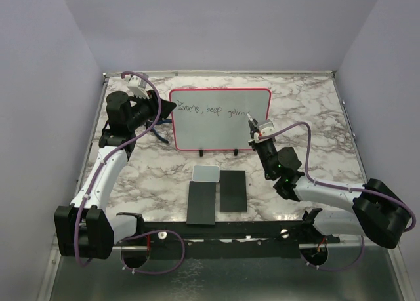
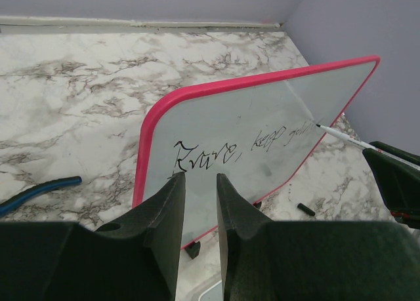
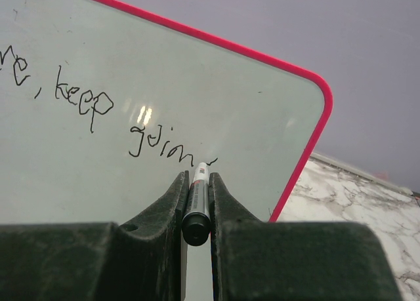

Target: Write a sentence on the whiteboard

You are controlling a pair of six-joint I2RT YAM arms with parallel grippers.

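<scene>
Left gripper (image 1: 172, 108): at the left edge of the board (image 1: 220, 134). Its wrist view shows the fingers (image 2: 167, 216) narrowly parted with nothing between them and the board face behind the gap; whether they touch the board cannot be told. Blue cable (image 2: 39, 189): on the marble table (image 2: 65, 84), left of the board, seen in the left wrist and top views. Board: pink-rimmed, upright on two black feet (image 1: 200, 153), at the back middle of the table, between the two grippers. Sentence (image 1: 213, 109): one line across the upper part, reading roughly "Brave, keep goin". The top view gives the whole line; the right wrist view gives only its tail, "keep goin", with a short stroke after the n. Pad (image 1: 205, 174) and two black slabs (image 1: 232, 191): flat in front of the board, whole in the top view only. Marker (image 3: 197, 202): white barrel, black end, red print too small to read, tip at the board just past the last letter. Right gripper (image 3: 197, 180): clamped on the marker.
</scene>
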